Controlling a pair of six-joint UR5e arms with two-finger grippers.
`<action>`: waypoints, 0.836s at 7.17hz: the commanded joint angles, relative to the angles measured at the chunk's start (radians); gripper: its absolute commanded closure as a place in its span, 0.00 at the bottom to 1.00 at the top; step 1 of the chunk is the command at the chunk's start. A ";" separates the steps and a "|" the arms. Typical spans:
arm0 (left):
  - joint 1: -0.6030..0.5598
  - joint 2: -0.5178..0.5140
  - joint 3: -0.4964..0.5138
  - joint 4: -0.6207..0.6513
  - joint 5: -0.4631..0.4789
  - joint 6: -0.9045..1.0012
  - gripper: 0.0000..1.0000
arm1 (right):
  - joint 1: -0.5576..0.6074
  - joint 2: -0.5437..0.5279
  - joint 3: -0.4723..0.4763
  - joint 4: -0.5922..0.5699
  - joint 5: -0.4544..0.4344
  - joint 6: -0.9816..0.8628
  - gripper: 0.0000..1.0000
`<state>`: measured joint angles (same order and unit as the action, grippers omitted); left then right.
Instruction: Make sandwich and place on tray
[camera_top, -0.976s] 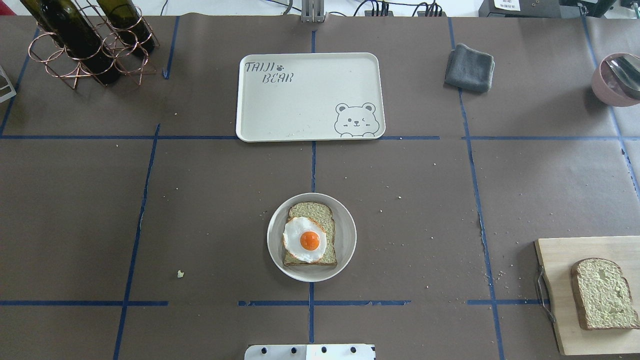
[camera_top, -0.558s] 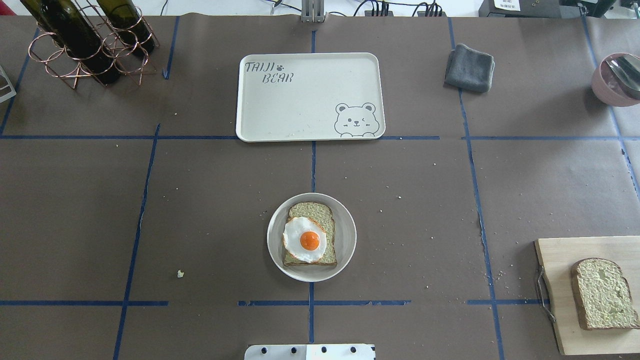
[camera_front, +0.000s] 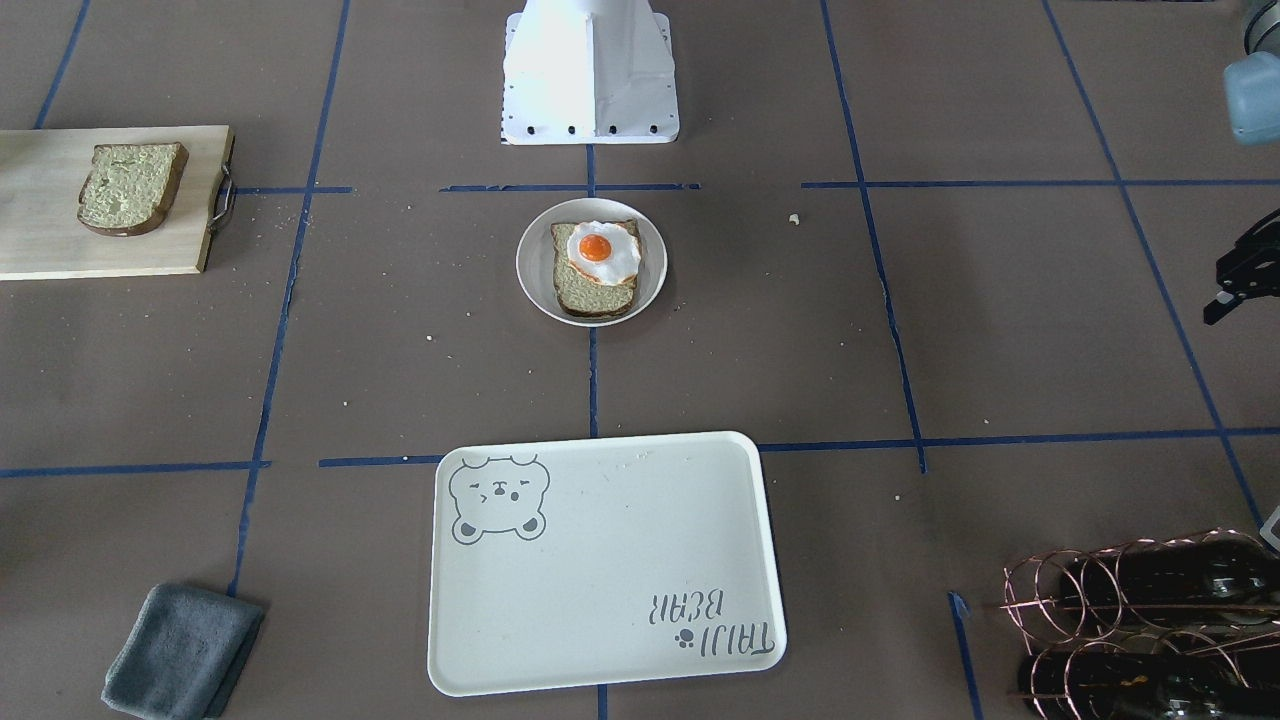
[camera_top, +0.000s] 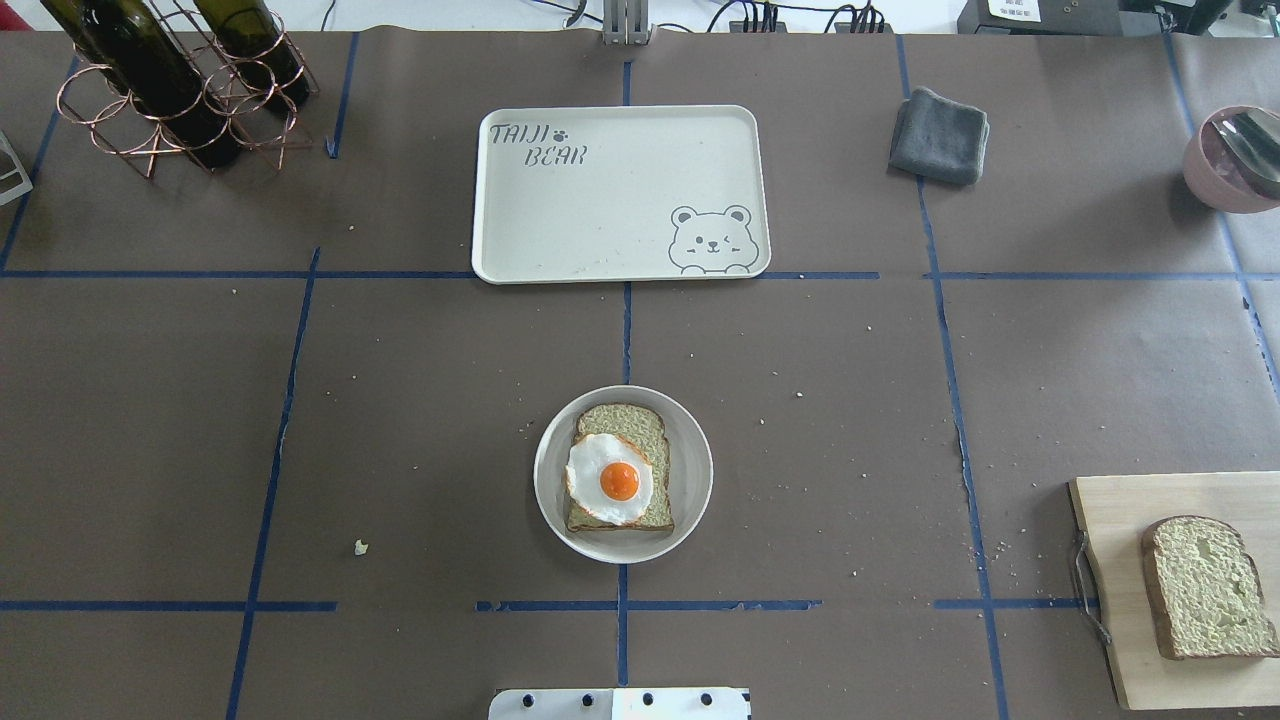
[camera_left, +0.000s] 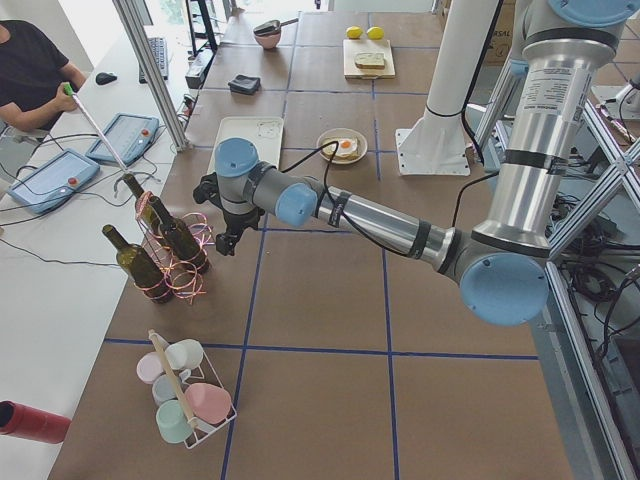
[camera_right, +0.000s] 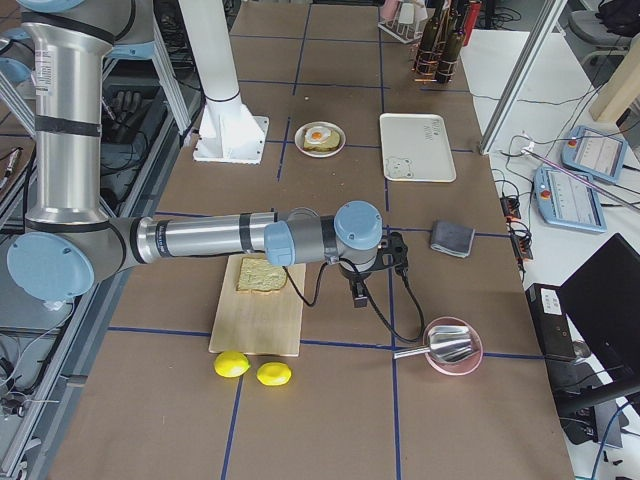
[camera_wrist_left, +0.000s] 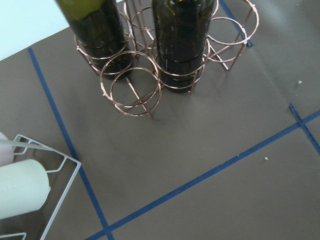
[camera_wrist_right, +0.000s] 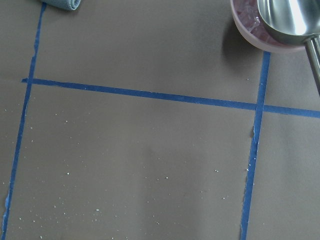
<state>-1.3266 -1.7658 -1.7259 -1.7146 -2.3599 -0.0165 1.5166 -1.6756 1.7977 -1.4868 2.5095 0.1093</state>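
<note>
One slice of bread (camera_top: 625, 420) lies on a small round white plate (camera_top: 695, 470) at the table's middle, with a fried egg (camera_top: 610, 480) on top. A second slice (camera_top: 1208, 590) lies on the wooden cutting board (camera_top: 1110, 520) at the near right. The cream tray (camera_top: 610, 210) with the bear drawing sits farther back, with nothing on it. My left gripper (camera_left: 226, 243) hangs near the wine rack, far left of the plate. My right gripper (camera_right: 358, 295) hangs beyond the cutting board. I cannot tell whether either is open or shut. Neither holds anything that I can see.
A copper wire rack with wine bottles (camera_top: 170, 80) stands at the back left. A folded grey cloth (camera_top: 938, 135) lies at the back right. A pink bowl with a metal scoop (camera_top: 1235, 160) sits at the right edge. Two lemons (camera_right: 250, 368) lie past the board.
</note>
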 joint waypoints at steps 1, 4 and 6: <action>0.095 -0.044 -0.038 -0.002 0.004 -0.202 0.00 | -0.088 -0.073 0.047 0.170 -0.050 0.233 0.00; 0.112 -0.049 -0.073 -0.070 0.004 -0.324 0.00 | -0.310 -0.201 0.081 0.457 -0.154 0.571 0.00; 0.136 -0.046 -0.077 -0.173 0.005 -0.465 0.00 | -0.418 -0.338 0.095 0.645 -0.213 0.686 0.00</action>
<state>-1.2055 -1.8137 -1.7990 -1.8292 -2.3558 -0.4043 1.1702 -1.9344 1.8836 -0.9595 2.3251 0.7049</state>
